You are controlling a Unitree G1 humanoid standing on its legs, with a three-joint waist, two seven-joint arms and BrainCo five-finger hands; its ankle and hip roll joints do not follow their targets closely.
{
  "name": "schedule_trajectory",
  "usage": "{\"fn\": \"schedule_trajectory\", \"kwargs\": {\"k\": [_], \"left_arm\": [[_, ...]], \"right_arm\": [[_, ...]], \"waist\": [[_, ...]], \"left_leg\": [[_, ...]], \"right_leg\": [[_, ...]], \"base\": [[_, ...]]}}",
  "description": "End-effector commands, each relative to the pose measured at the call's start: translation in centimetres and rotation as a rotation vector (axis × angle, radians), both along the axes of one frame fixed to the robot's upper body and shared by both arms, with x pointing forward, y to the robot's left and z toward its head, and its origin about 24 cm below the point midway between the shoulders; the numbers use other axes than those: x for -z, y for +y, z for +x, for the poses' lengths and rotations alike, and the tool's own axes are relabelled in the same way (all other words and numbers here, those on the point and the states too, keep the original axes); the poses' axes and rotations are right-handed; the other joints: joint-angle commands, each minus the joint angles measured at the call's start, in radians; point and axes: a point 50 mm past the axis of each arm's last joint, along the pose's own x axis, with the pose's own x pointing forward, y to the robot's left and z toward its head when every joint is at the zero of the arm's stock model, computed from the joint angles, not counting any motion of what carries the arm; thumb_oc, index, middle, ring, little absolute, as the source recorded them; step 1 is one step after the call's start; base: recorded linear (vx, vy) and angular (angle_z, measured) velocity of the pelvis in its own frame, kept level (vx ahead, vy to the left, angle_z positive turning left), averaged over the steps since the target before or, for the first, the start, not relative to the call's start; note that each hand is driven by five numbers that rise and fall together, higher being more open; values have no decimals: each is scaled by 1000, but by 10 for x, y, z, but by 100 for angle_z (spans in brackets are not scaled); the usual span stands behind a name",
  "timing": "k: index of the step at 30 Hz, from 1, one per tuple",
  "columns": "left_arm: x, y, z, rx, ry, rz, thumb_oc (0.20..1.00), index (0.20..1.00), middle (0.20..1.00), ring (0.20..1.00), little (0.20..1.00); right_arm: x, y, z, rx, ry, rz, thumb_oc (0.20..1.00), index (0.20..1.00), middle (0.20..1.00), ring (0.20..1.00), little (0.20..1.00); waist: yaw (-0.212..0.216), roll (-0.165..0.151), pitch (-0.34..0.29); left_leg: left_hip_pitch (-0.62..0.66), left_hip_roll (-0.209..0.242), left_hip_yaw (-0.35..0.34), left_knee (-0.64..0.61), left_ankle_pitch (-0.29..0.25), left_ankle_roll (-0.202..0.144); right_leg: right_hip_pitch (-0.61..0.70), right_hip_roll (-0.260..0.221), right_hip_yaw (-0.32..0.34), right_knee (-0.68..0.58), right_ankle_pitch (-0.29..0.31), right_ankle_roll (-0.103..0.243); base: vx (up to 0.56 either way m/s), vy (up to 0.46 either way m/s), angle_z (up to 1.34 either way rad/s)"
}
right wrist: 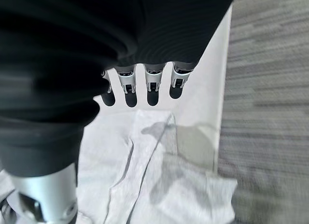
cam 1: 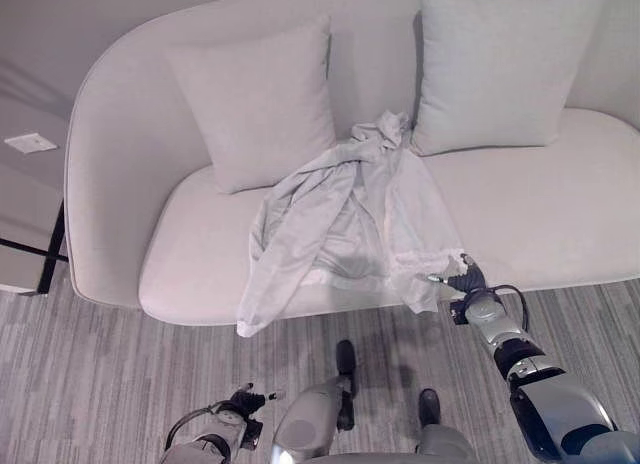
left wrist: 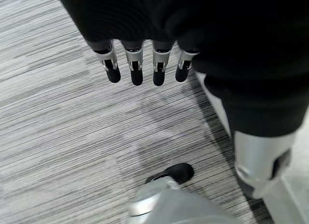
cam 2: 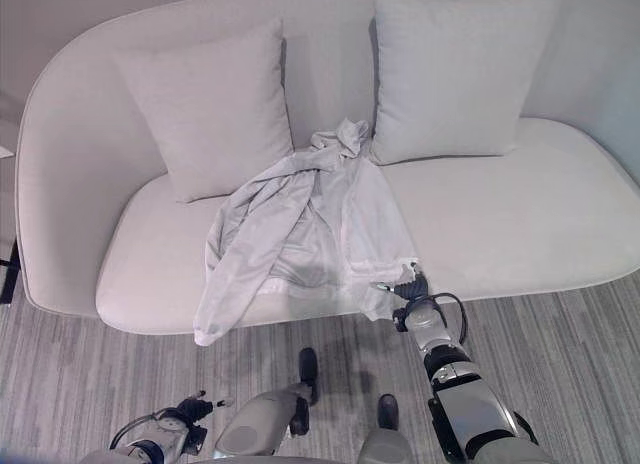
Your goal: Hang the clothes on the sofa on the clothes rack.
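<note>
garment point(cam 1: 345, 219): pale grey-white top, sprawled over the middle of the sofa seat, collar bunched up by the gap between the two cushions, one sleeve trailing off the front edge toward the floor. Crumpled, so probably easiest to grab by the hem at the near edge.

sofa point(cam 1: 560, 214): light, curved back, seat mostly bare to the right of the garment. Front edge sits right in front of the robot, so within reach.

cushions: left cushion point(cam 1: 258, 104) and right cushion point(cam 1: 495, 64) propped on the backrest, garment's top end tucked between them. Not in the way of a front-edge grab.

right hand point(cam 1: 462, 282): reached out to the near hem corner of the garment at the seat's front edge. Fingers point(right wrist: 151, 92) straight and relaxed in the wrist view, hovering just above the cloth, nothing pinched. Looks lined up for a grab at the hem, my guess anyway.

left hand point(cam 1: 244, 404): low by the floor, well apart from the sofa. Fingers point(left wrist: 136, 72) hanging straight over the grey striped carpet point(left wrist: 58, 137), holding nothing. Idle.

clothes rack: can't say where.

progress: barely started, garment not lifted yet.

watch out for: dangling sleeve dragging or snagging once lifted.
</note>
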Motion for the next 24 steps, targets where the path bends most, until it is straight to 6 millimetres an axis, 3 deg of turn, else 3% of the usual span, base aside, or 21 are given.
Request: {"fn": "schedule_trajectory", "kwargs": {"k": [1, 3, 4, 8, 9, 10, 11, 12, 14, 17, 22, 23, 24], "left_arm": [[-3, -2, 9, -35, -29, -9, 1000, 1000, 1000, 1000, 1000], [-6, -3, 18, -43, -64, -16, 1000, 1000, 1000, 1000, 1000], [-13, -4, 35, -55, -124, -23, 1000, 1000, 1000, 1000, 1000], [-18, -6, 46, -78, -175, -32, 1000, 1000, 1000, 1000, 1000], [-19, -6, 48, -80, -193, -34, 1000, 1000, 1000, 1000, 1000], [-19, -6, 48, -80, -194, -34, 1000, 1000, 1000, 1000, 1000], [-20, -5, 48, -82, -205, -35, 1000, 1000, 1000, 1000, 1000], [-21, -6, 50, -77, -215, -36, 1000, 1000, 1000, 1000, 1000], [-28, -6, 63, -60, -262, -33, 1000, 1000, 1000, 1000, 1000], [-28, -6, 62, -65, -283, -25, 1000, 1000, 1000, 1000, 1000], [-31, -7, 67, -70, -317, -23, 1000, 1000, 1000, 1000, 1000], [-33, -9, 71, -54, -331, -20, 1000, 1000, 1000, 1000, 1000], [-34, -9, 72, -55, -332, -21, 1000, 1000, 1000, 1000, 1000]], "right_arm": [[-45, -4, 28, -55, -151, -104, 1000, 1000, 1000, 1000, 1000], [-60, 1, 39, -85, -174, -162, 1000, 1000, 1000, 1000, 1000], [-76, 3, 50, -95, -191, -246, 1000, 1000, 1000, 1000, 1000], [-96, -3, 61, -6, -224, -272, 1000, 1000, 1000, 1000, 1000], [-116, -8, 68, 45, -273, -268, 1000, 1000, 1000, 1000, 1000], [-116, -8, 69, 45, -275, -268, 1000, 1000, 1000, 1000, 1000], [-135, -11, 73, 39, -340, -330, 1000, 1000, 1000, 1000, 1000], [-140, -12, 74, 18, -364, -388, 1000, 1000, 1000, 1000, 1000], [-182, -25, 79, 41, -515, -557, 1000, 1000, 1000, 1000, 1000], [-229, -40, 78, 154, -716, -623, 1000, 1000, 1000, 1000, 1000], [-243, -45, 76, 117, -754, -739, 1000, 1000, 1000, 1000, 1000], [-224, -48, 77, 93, -646, -742, 1000, 1000, 1000, 1000, 1000], [-225, -48, 78, 92, -647, -741, 1000, 1000, 1000, 1000, 1000]], "waist": [[38, 40, 7], [46, 44, 42], [65, 48, 90], [89, 60, 145], [105, 67, 155], [105, 68, 155], [119, 74, 155], [126, 73, 155], [139, 74, 155], [165, 73, 155], [183, 51, 155], [183, 43, 155], [182, 43, 155]], "left_leg": [[-71, 118, -96, 95, -33, -150], [-86, 129, -99, 105, -34, -155], [-118, 137, -101, 132, -34, -157], [-164, 138, -110, 170, -36, -160], [-189, 132, -112, 185, -35, -158], [-192, 133, -113, 188, -37, -158], [-218, 130, -115, 201, -36, -154], [-233, 128, -120, 208, -36, -155], [-287, 130, -130, 232, -38, -159], [-356, 140, -134, 250, -40, -167], [-412, 145, -140, 285, -47, -188], [-433, 150, -144, 295, -47, -196], [-436, 150, -145, 298, -48, -196]], "right_leg": [[62, -54, -16, 5, 70, -66], [42, -57, -20, 6, 73, -65], [25, -62, -22, 7, 79, -66], [12, -68, -21, 11, 83, -68], [4, -70, -18, 16, 84, -68], [2, -69, -17, 17, 84, -68], [-12, -71, -17, 24, 82, -69], [-23, -72, -19, 27, 81, -68], [-63, -70, -26, 28, 80, -68], [-106, -70, -41, 20, 89, -66], [-137, -76, -49, 24, 102, -67], [-153, -77, -51, 25, 108, -67], [-155, -76, -50, 26, 108, -67]], "base": [[-21, 87, -1], [-82, 74, -1], [-100, 66, -7], [-52, 63, 1], [-14, 58, 2], [18, 91, 0], [29, 56, 2], [33, 59, -1], [0, 6, 3], [-14, 7, 3], [13, -44, -1], [6, -32, -1], [-11, -27, -4]]}}
